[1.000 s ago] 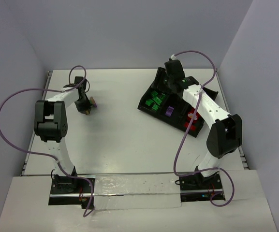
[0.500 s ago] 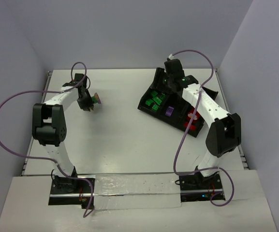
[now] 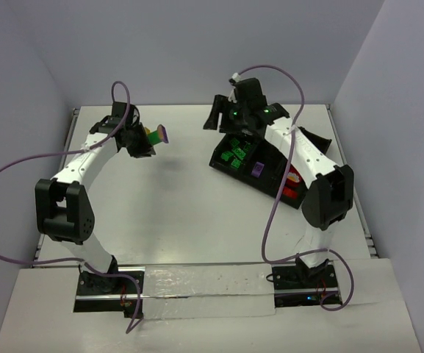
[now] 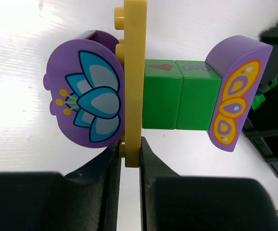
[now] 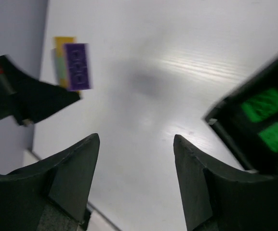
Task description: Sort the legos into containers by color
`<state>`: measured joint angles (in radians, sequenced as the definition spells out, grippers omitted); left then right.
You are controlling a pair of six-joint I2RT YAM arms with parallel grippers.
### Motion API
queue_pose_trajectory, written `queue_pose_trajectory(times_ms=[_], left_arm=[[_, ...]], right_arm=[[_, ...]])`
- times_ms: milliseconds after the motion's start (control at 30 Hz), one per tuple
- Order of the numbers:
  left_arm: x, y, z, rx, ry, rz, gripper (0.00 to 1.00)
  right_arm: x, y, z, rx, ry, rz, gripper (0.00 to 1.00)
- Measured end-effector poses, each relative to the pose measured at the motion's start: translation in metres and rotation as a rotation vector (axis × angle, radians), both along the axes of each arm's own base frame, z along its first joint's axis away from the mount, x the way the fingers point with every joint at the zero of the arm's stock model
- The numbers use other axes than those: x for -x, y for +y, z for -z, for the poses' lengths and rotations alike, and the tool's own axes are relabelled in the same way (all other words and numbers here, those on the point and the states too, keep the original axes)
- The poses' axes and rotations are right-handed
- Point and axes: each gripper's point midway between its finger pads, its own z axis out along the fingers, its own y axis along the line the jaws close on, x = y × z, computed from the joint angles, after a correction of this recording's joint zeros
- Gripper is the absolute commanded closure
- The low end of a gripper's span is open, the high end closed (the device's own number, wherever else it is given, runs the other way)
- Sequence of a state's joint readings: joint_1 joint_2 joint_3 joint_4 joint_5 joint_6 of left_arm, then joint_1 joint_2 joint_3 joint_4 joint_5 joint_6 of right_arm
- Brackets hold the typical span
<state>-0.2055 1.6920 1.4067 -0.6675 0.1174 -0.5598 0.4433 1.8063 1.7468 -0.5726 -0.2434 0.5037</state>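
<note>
Top view: left gripper (image 3: 150,140) sits at about 10 o'clock on the table (image 3: 197,213), clenched on a mixed-colour lego cluster (image 3: 159,135). The cluster sticks out toward 3 o'clock from the fingers and is held off the surface. The black tray (image 3: 225,166) lies tilted at about 2 o'clock. Green legos (image 3: 235,156) are in its 9 o'clock bins, a purple lego (image 3: 257,168) is in a middle bin, and red legos (image 3: 292,181) are in a 4 o'clock bin. Right gripper (image 3: 219,120) hangs just off the tray's 11 o'clock corner with jaws spread and nothing in them. It is well apart from the cluster.

Left wrist view: the jaws come up from 6 o'clock and pinch the lower edge of a thin yellow plate (image 4: 132,82) that stands on edge. A purple rounded piece with a flower print (image 4: 88,96) is stuck on the plate's 9 o'clock face. Two green bricks (image 4: 176,95) are on its 3 o'clock face, capped by a purple piece with a butterfly print (image 4: 235,94). Tray edge shows at 3 to 4 o'clock, blurred.

Right wrist view: the two fingers are wide apart at 6 o'clock, with only bare table between them. The cluster shows at 10 o'clock, its purple and yellow ends visible, with the other arm's dark fingers just below it. The tray corner with green pieces is at 3 o'clock, out of focus.
</note>
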Motion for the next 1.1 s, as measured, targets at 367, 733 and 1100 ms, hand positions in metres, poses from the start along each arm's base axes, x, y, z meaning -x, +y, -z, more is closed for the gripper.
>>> queue_pose_trajectory(times_ms=[367,733,1100], left_arm=[[0.005,-0.028,-0.010,0.030,-0.014,0.066,1.00],[0.007,-0.032,-0.011,0.040,-0.012,0.078,1.00],[0.007,-0.033,-0.011,0.046,-0.012,0.082,1.00]], right_arm=[[0.020,0.100,-0.001,-0.164,0.093,-0.262,0.21],[0.005,0.119,0.031,-0.203,0.183,-0.278,0.21],[-0.006,0.130,0.026,-0.264,0.153,-0.278,0.22]])
